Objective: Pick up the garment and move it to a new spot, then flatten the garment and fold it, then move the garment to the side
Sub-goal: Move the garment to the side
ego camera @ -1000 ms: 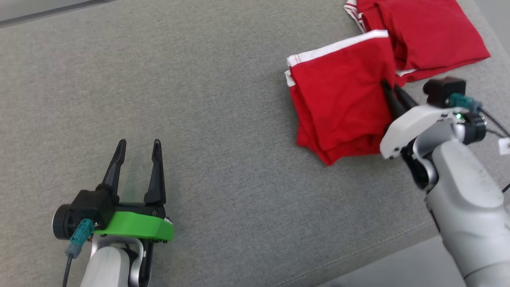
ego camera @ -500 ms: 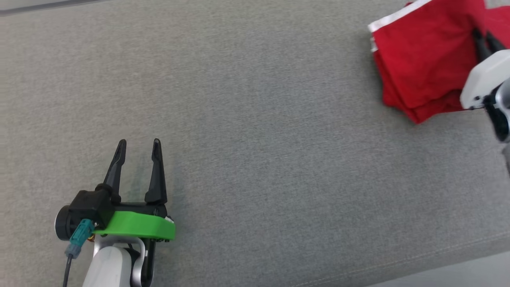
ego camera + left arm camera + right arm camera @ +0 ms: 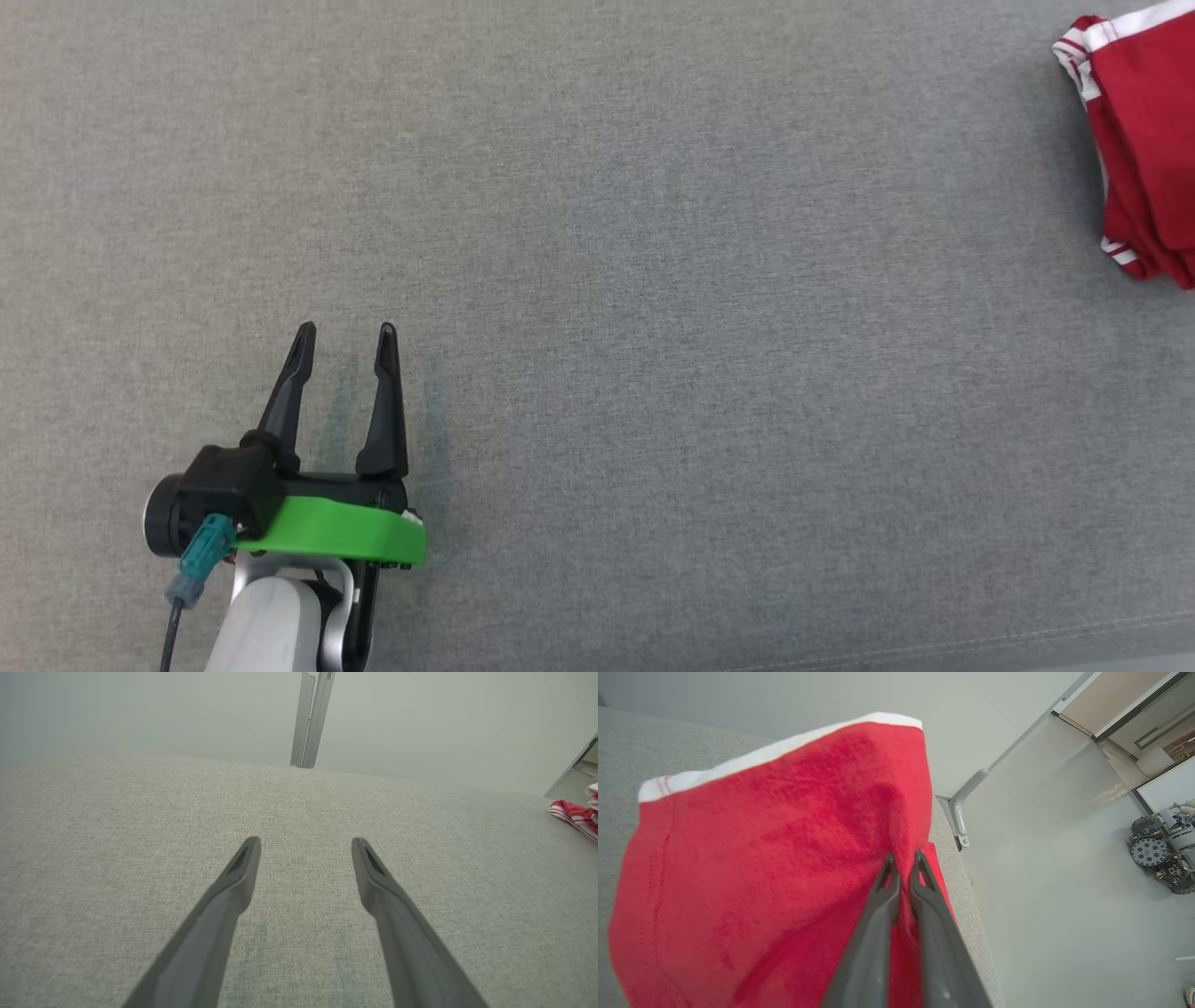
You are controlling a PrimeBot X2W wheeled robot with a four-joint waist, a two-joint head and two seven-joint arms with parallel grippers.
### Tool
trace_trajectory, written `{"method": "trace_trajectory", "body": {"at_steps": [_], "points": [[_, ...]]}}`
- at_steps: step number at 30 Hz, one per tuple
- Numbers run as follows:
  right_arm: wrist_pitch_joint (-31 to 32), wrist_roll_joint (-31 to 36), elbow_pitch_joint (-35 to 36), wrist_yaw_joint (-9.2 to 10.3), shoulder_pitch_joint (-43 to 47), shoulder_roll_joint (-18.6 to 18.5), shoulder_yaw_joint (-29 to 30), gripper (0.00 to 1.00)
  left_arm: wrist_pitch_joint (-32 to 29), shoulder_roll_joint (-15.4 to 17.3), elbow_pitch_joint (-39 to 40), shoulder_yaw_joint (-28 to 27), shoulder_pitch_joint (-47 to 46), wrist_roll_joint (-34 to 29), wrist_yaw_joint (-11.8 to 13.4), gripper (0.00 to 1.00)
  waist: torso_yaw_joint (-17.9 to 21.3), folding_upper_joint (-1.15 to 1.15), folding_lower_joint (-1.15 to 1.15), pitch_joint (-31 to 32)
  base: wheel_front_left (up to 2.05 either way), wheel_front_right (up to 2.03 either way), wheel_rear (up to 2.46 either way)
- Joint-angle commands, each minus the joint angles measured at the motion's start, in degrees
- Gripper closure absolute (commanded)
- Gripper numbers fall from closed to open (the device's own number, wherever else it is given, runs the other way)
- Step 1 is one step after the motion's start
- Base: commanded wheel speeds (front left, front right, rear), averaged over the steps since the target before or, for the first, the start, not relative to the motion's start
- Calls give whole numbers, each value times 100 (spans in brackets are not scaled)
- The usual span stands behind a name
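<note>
The garment (image 3: 1144, 140) is red with white trim, folded, at the far right edge of the head view on the grey cushion (image 3: 653, 233). It also lies at the right edge of the left wrist view as a thin red and white garment (image 3: 577, 816). In the right wrist view my right gripper (image 3: 903, 858) is shut on a pinch of the red garment (image 3: 761, 858), which drapes to the left of the fingers. My left gripper (image 3: 344, 336) stands open over bare cushion at the lower left, its fingertips (image 3: 250, 847) well apart with nothing between them.
The cushion's right edge (image 3: 966, 905) drops to a pale floor just beyond the garment. A metal bracket (image 3: 964, 807) sits by that edge, and a wheeled machine (image 3: 1157, 851) stands far off. A seam (image 3: 1027, 639) runs near the cushion's front edge.
The head view has swung left, so the garment and right arm slid to the right edge and the arm left the picture. The garment stays pinched. My left gripper holds its open pose.
</note>
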State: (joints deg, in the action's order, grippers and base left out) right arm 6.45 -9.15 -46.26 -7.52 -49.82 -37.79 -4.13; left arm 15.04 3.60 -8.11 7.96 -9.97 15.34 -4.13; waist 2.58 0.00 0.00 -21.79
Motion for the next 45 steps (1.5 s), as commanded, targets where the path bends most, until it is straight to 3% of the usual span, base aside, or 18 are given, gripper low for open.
{"method": "trace_trajectory", "body": {"at_steps": [1, 6, 7, 8, 9, 19, 26, 30, 36, 45], "points": [[-57, 95, -123, 8, -110, -35, 98, 100, 15, 37, 6, 22, -5, -27, -32, 0, -86, 0, 0, -94, 0, 0, 0], [-310, 508, -651, 8, -203, 46, 479, 100, 16, 68, -17, 74, -46, -74, -32, 0, -178, 0, 0, -188, 0, 0, 0], [-412, 627, -751, 9, -224, 63, 580, 69, 15, 76, -21, 80, -45, -79, -26, 0, -188, 0, 0, -199, 0, 0, 0], [-506, 715, -811, 8, -253, 99, 660, 53, 16, 85, -22, 85, -42, -81, -19, 0, -192, 0, 0, -204, 0, 0, 0], [-665, 842, -852, 8, -292, 144, 784, 0, 15, 98, -20, 84, -34, -82, -9, 0, -190, 0, 0, -211, 0, 0, 0], [-1066, 1644, -1392, 8, -319, 649, 1702, 0, -10, 174, -24, 109, 20, -41, 59, 0, -14, 0, 0, -63, 0, 0, 0], [-1439, 1837, -1295, 8, -393, 1006, 1884, 0, 1, 182, -68, 85, 60, 23, 78, 0, 87, 0, 0, 245, 0, 0, 0], [-1709, 1671, -1210, 8, -469, 1329, 1665, 0, 7, 200, -110, 5, 36, 108, 106, 0, 120, 0, 0, 518, 0, 0, 0], [-2007, 1173, -912, 8, -412, 1836, 881, 0, 8, 234, -341, -351, -55, 303, 306, 0, 154, 0, 0, 976, 0, 0, 0], [-2136, 285, 164, 8, 511, 2468, -19, 0, -133, 191, -726, -608, 5, 620, 487, 0, 38, 0, 0, 1551, 0, 0, 0]]}}
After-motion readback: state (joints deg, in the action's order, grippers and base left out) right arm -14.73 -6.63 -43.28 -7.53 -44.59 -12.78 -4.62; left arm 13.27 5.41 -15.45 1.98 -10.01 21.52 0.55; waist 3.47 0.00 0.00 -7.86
